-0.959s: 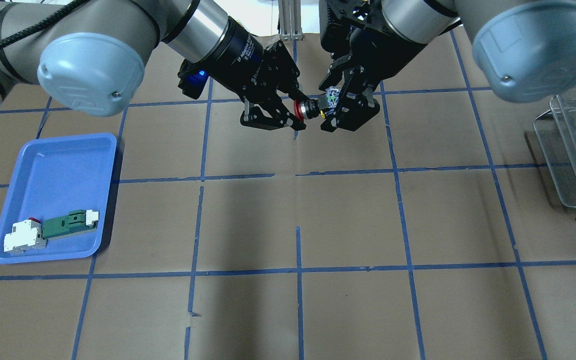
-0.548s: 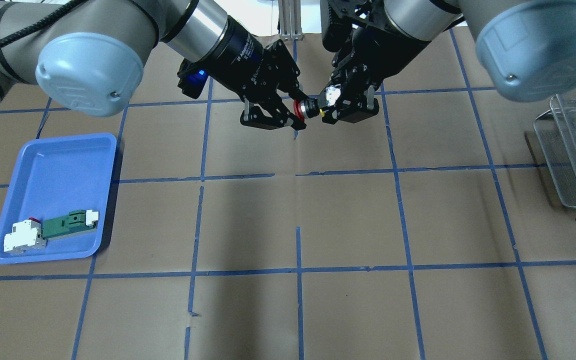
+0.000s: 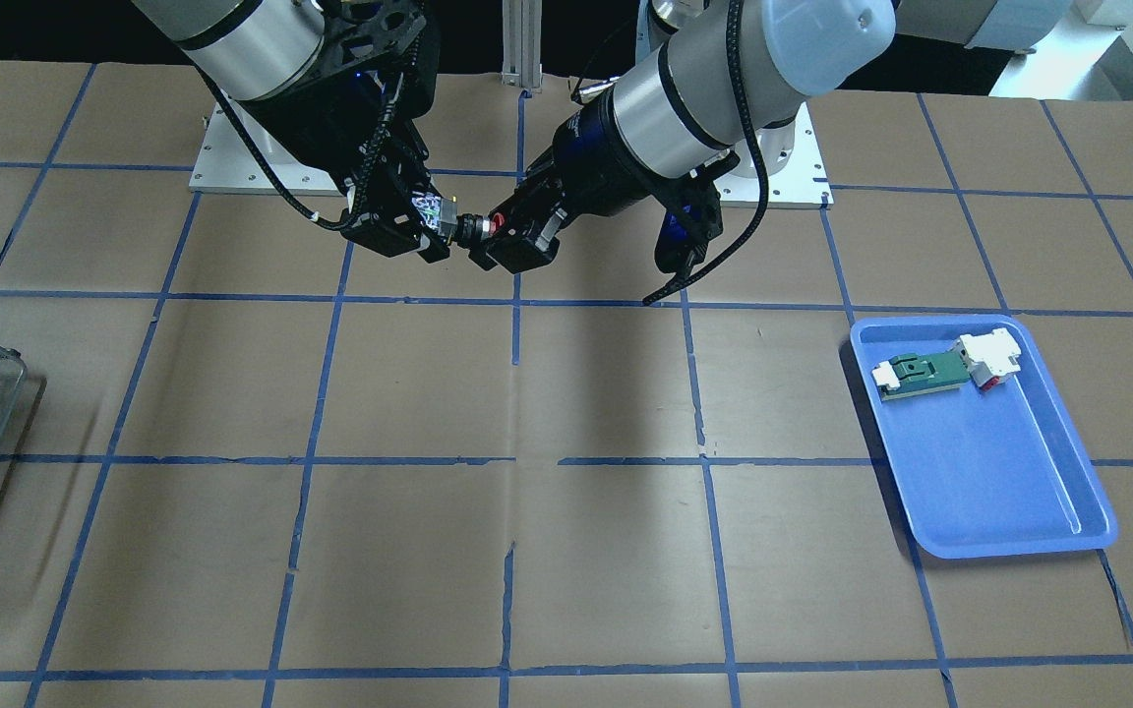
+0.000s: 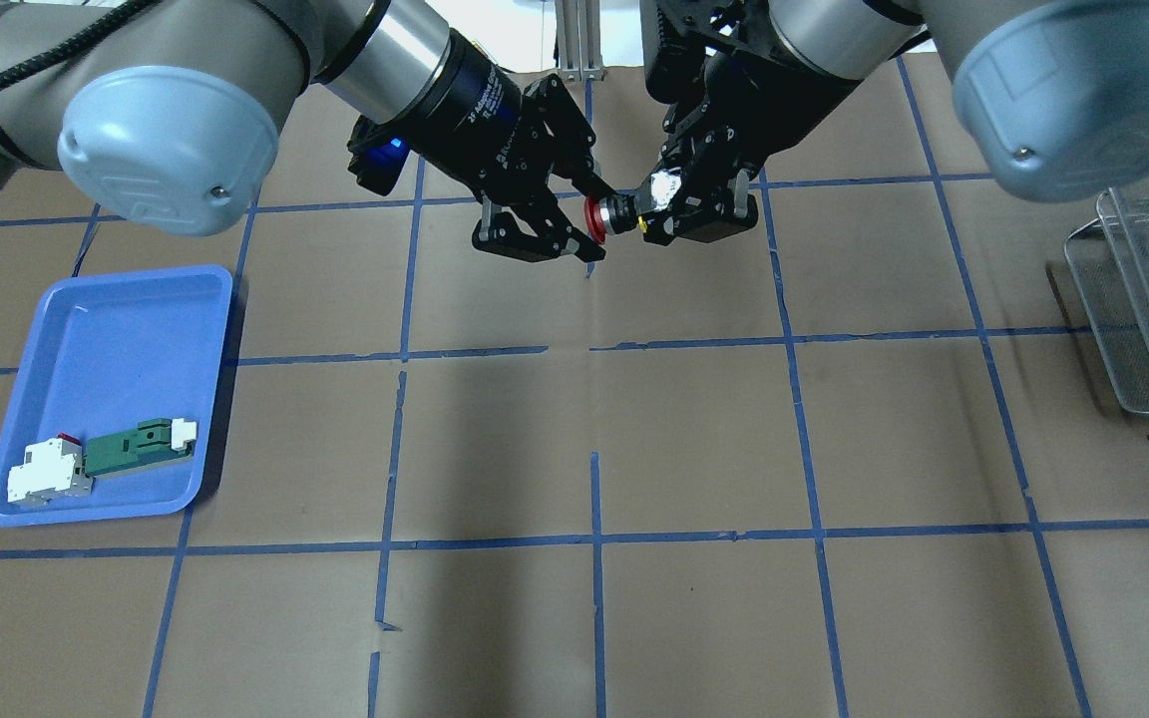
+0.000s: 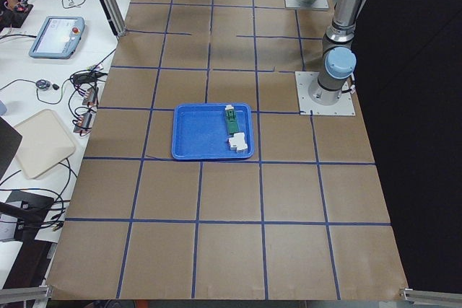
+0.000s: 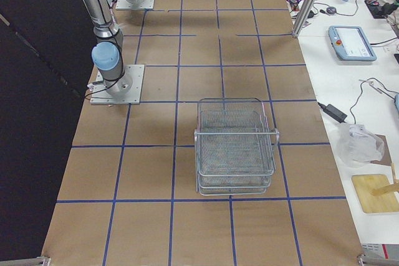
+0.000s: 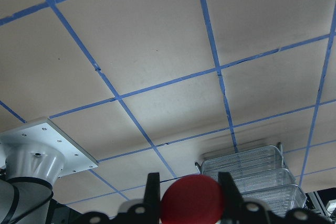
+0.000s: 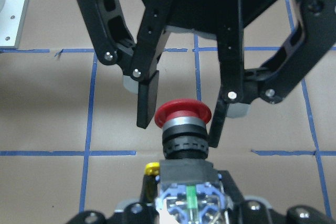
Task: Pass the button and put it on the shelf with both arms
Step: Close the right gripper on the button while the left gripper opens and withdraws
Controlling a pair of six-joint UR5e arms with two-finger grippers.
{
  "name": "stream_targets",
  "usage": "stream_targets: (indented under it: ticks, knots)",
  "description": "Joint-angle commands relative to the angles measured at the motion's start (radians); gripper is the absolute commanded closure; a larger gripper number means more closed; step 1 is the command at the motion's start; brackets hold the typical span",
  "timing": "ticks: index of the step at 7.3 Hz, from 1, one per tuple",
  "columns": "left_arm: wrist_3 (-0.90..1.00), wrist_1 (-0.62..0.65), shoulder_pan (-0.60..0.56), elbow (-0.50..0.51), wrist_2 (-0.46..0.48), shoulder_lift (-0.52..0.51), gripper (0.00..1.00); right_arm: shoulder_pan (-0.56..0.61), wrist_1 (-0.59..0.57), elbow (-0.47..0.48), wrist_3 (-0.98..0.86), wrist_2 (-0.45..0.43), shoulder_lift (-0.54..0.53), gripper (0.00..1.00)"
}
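The button [image 4: 616,212] hangs level in the air between both grippers at the far middle of the table. My left gripper [image 4: 594,220] has its pads against the red cap [image 8: 184,113]. My right gripper [image 4: 656,209] is shut on the blue-grey contact block [image 8: 188,195]. The front view shows the same, with the button [image 3: 473,227] between the left gripper [image 3: 496,234] and the right gripper [image 3: 432,228]. The cap fills the gap between the left fingers [image 7: 153,192]. The shelf [image 4: 1148,299], a tiered see-through mesh rack, stands at the table's right edge, far from both grippers.
A blue tray [image 4: 116,275] lies at the near left with a green-and-white module [image 4: 136,449] and a white block [image 4: 46,475] in it. An aluminium post [image 4: 579,40] stands behind the grippers. The shelf also shows in the right side view [image 6: 235,147].
My right gripper has shut on the button's contact block. Both arms have shifted only slightly, and the button stays in the same spot.
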Motion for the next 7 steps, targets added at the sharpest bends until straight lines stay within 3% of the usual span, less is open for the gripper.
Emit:
stream_targets:
  ticks: [1, 2, 4, 6, 7]
  knots:
    - [0.005, 0.0, 0.002, -0.002, 0.005, 0.013, 0.05, 0.0, -0.001, -0.001, 0.0, -0.001, 0.002, 0.75]
    - [0.058, 0.003, 0.015, 0.0, 0.067, 0.013, 0.05, -0.004, -0.001, 0.0, -0.002, -0.006, 0.003, 0.75]
    - [0.443, -0.007, 0.137, 0.004, 0.429, 0.012, 0.02, -0.041, -0.005, 0.012, -0.013, -0.128, 0.008, 0.76]
    - [0.797, -0.021, 0.279, -0.016, 0.538, 0.018, 0.0, -0.155, -0.002, 0.014, -0.048, -0.148, 0.006, 0.76]
    - [0.966, -0.02, 0.285, -0.004, 0.696, 0.022, 0.0, -0.261, 0.01, 0.015, -0.165, -0.145, 0.011, 0.76]
